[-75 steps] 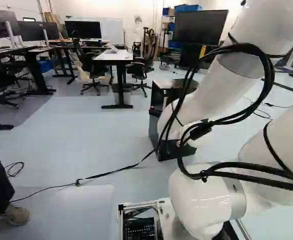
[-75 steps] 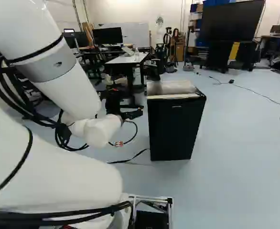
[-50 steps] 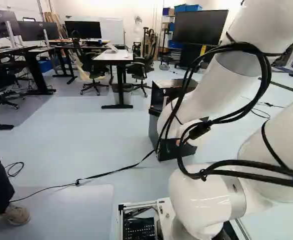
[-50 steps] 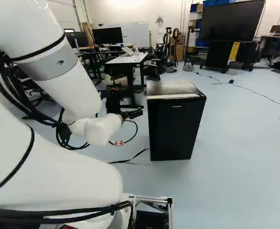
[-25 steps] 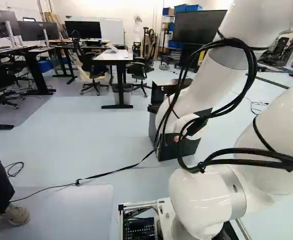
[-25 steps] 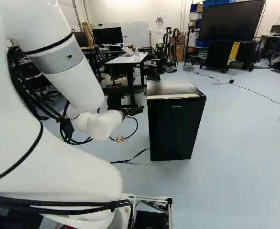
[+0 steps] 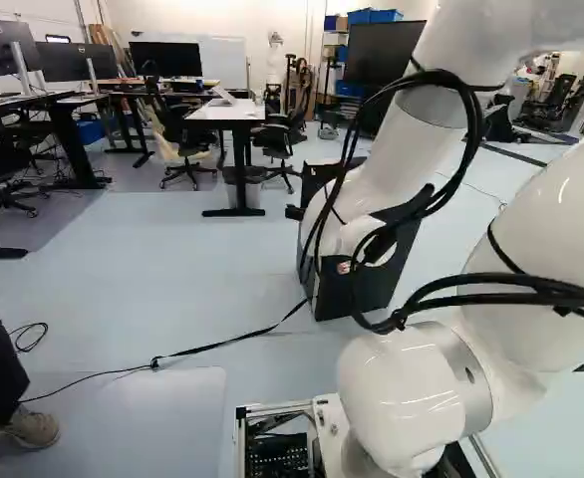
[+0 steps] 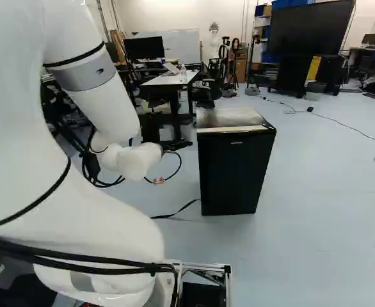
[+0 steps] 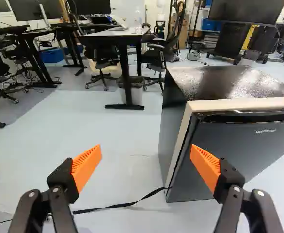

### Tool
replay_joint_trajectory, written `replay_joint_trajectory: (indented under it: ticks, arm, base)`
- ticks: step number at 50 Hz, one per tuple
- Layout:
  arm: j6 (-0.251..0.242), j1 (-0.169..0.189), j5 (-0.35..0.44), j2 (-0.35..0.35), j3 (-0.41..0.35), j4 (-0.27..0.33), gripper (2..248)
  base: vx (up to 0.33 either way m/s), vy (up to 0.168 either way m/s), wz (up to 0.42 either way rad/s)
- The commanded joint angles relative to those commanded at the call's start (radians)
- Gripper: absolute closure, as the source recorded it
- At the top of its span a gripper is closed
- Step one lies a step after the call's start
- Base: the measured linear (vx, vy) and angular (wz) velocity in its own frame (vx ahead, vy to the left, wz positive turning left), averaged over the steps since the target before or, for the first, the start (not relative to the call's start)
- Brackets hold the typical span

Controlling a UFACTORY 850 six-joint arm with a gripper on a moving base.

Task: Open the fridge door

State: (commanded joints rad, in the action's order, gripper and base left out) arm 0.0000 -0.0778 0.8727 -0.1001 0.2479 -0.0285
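One fridge (image 8: 235,173), with one dark door (image 9: 248,145), stands upright on the floor (image 9: 127,145), right of the arm's outer end in the right base view. One gripper (image 8: 181,144) carries two orange pads (image 9: 206,167), parted wide and released; one overlaps the door in the wrist view, though contact cannot be told. The door sits closed against its pale frame (image 9: 181,141). One white-topped desk (image 9: 115,33) rises beyond, two dark chairs beside it and one bin (image 9: 136,92) under it. The floor is smooth and pale blue. One black strap (image 9: 127,205) crosses it, reaching the fridge's lower edge. Floor opens out beside the fridge, towards the right of the right base view, where a thin cable (image 8: 351,128) lies; more stretches between fridge and desk.
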Motion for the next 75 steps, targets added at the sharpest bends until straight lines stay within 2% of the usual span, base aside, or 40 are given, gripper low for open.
replay_joint_trajectory:
  ticks: [19,38,51,75]
  arm:
    - [0.0,-0.047,0.0,0.126,0.095,-0.058,3]
    - [0.0,-0.087,0.002,0.27,0.198,-0.145,3]
    - [0.0,-0.096,0.015,0.351,0.254,-0.215,3]
    - [0.0,-0.097,0.092,0.431,0.28,-0.372,3]
  base:
    - [0.0,0.0,0.0]
    - [0.0,0.0,0.0]
    - [0.0,0.0,0.0]
    - [0.0,0.0,0.0]
